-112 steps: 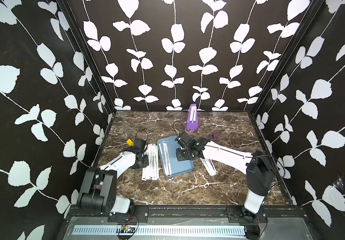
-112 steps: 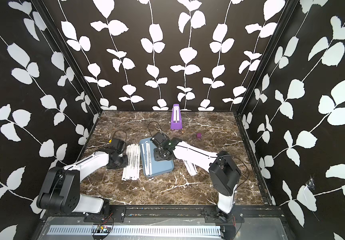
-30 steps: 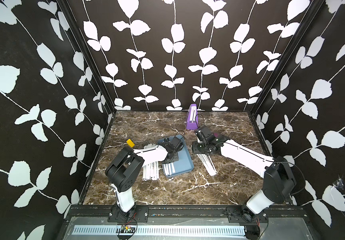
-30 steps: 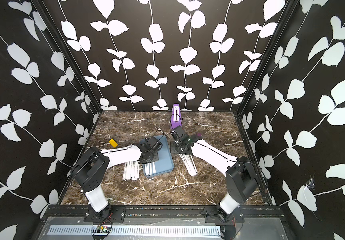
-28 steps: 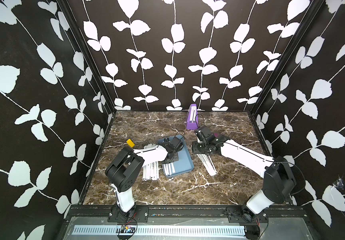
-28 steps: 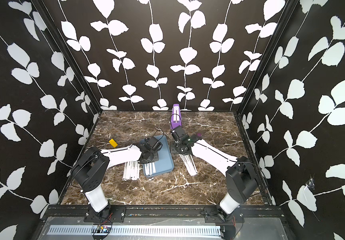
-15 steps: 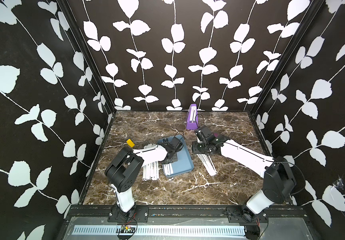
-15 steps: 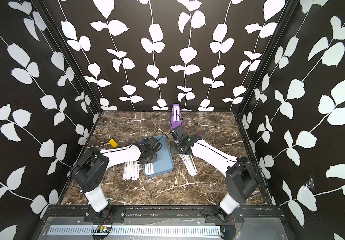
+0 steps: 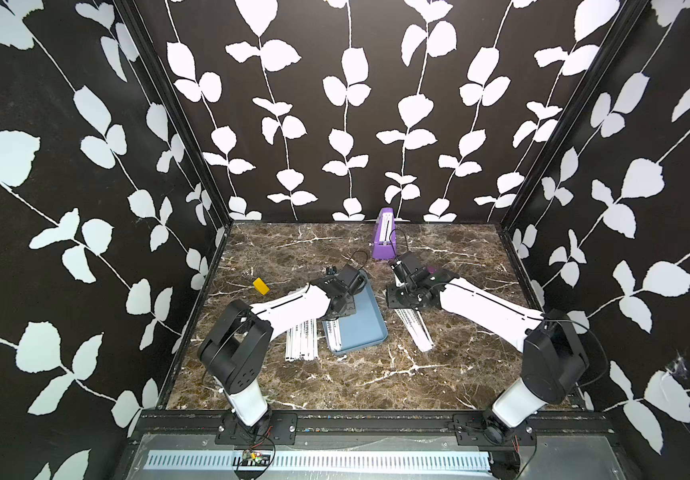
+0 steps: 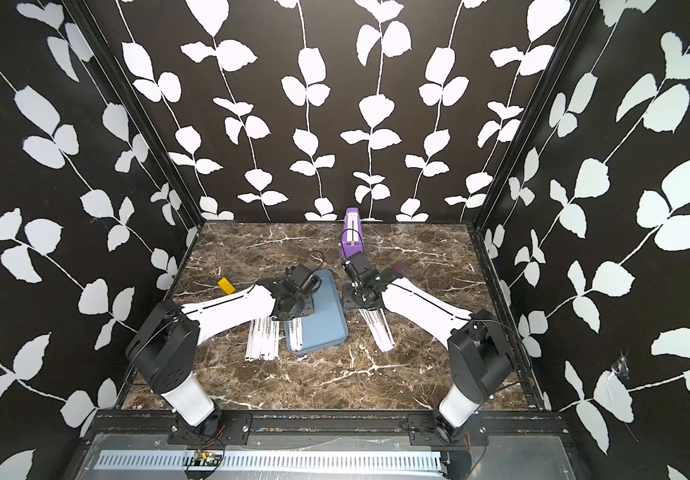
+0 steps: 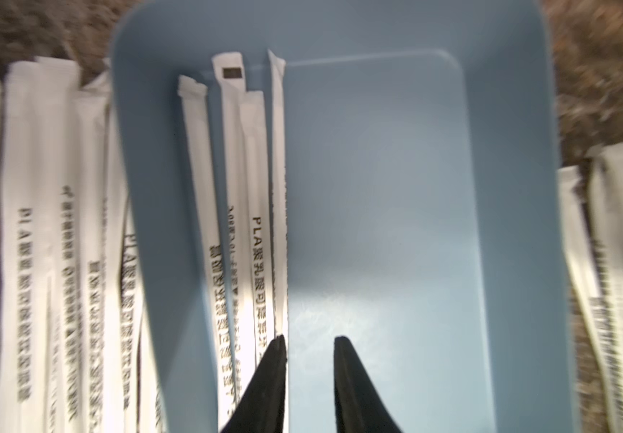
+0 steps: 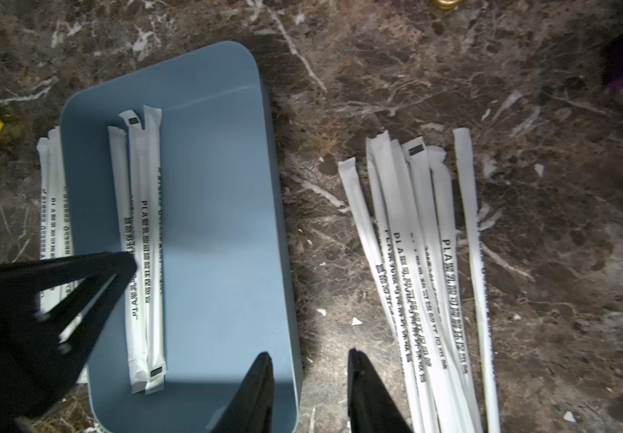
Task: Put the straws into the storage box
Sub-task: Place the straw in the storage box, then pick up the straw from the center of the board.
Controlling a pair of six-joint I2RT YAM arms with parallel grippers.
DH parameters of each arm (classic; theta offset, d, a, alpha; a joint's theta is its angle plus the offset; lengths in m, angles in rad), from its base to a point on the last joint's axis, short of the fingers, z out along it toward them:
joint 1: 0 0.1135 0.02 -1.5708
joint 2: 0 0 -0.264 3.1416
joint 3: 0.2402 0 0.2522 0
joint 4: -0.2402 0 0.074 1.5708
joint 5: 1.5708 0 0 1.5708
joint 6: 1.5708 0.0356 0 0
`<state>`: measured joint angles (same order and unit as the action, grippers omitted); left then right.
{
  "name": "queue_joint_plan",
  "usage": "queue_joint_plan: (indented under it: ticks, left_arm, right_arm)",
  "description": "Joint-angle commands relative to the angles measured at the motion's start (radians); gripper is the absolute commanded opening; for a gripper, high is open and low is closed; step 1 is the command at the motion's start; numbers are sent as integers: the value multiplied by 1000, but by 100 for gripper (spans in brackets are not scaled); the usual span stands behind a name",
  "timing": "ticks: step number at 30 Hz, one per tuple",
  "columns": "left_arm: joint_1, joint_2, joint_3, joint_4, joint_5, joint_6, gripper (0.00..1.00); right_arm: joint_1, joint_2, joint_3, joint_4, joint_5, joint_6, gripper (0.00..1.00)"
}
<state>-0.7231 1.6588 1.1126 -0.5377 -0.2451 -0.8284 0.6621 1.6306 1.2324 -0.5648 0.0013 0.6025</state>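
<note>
My left claw is over the storage box, and its two fingers are apart with nothing between them; I can see the blue floor of the box through the gap. One fingertip is just beside the nearest of the straws inside the box. A few straws lie side by side in there, along the long side of the box that faces the table's left edge. The rest of the box is bare. The box lies flat near the middle of the table. More straws lie in a pile on the table just beside the box, on the side toward the left edge. Another pile of straws lies fanned out on the other side of the box, toward the right edge. My right claw hangs between the box and that pile, and its fingers are apart too, holding nothing. A tall purple thing stands near the back edge, and a small yellow block sits near the left edge (both are well apart from the straws).
</note>
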Motion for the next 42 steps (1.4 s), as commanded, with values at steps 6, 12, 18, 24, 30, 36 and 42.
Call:
queue_joint_plan:
  ticks: [6,12,18,24,30,36,42]
  left_arm:
    - [4,-369,-64,-161,-184,178,51]
    - [5,-640,-245,-144,-291,242,68]
    - [5,-736,-378,-24,-222,203,68]
    - [5,-679,-378,42,-133,199,68]
    - [5,-636,-381,80,-97,187,68]
    - [5,-656,-393,74,-111,194,68]
    - [5,-707,-412,67,-137,203,68]
  right_arm:
    - [-48,-20,-57,-163,92,-219,23]
    - [5,59,-43,-182,116,-248,20]
    - [45,130,-31,-176,187,-237,28]
    - [45,188,-31,-143,190,-228,29]
    - [45,230,-17,-133,203,-225,24]
    - [45,221,-6,-154,182,-237,13]
    - [45,125,-23,-164,21,-236,9]
